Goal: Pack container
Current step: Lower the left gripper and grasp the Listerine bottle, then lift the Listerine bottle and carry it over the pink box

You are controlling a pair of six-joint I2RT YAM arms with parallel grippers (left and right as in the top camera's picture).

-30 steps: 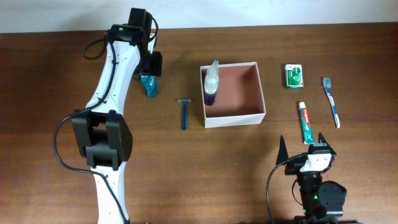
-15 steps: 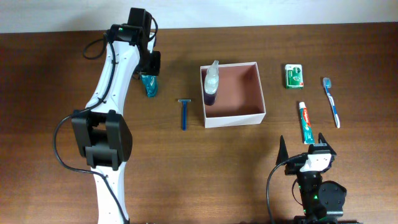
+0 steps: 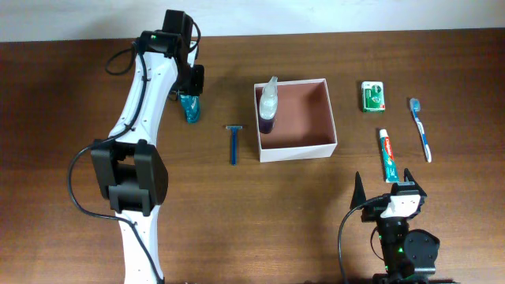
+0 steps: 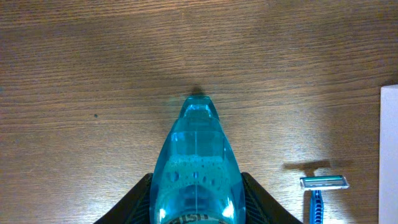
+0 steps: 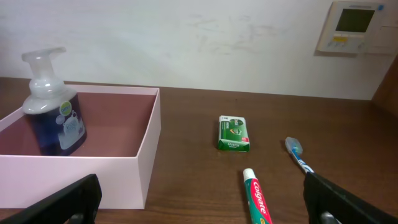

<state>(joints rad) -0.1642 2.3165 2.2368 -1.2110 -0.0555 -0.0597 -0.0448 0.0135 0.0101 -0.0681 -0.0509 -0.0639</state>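
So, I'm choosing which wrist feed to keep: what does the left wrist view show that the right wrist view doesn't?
Left wrist only: a clear teal plastic bottle between the fingers of the left pincer, and a blue disposable razor. Right wrist only: a dark-blue pump bottle, a small green packet, a green-and-red toothpaste tube, a blue-and-white toothbrush. Both: the square white-walled container and the brown wooden table.

Stretches the left arm [image 3: 146, 87] far out, left gripper [image 3: 190, 85] pointing down, fingers [image 4: 140, 202] closed on the flanks of the blue bottle [image 4: 196, 168] between them — holds the right gripper [image 3: 384, 180] low, jaws spread wide.
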